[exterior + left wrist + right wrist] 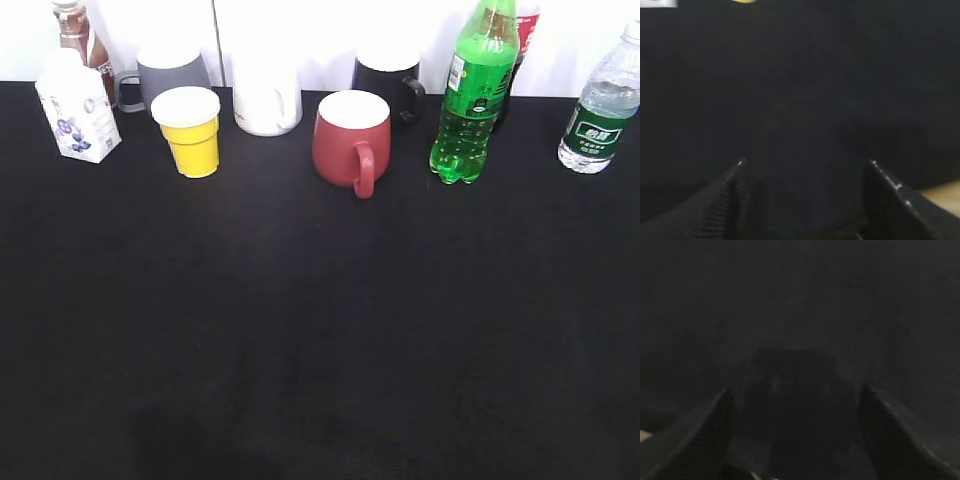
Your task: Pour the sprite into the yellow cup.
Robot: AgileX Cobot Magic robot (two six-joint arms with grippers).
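The sprite (472, 95), a tall bright green bottle, stands upright at the back right of the black table. The yellow cup (189, 130) stands upright at the back left, white inside; a sliver of it shows at the top edge of the left wrist view (743, 1). Neither gripper shows in the exterior view. My left gripper (805, 165) is open and empty over bare black cloth. My right gripper (795, 395) is open and empty over black cloth, with none of the task's objects in its view.
A red mug (352, 140) stands between cup and sprite. Behind are a grey mug (170, 72), a white cup (267, 95), a black mug (388, 78) and a cola bottle (520, 40). A milk carton (77, 108) stands far left, a water bottle (600, 105) far right.
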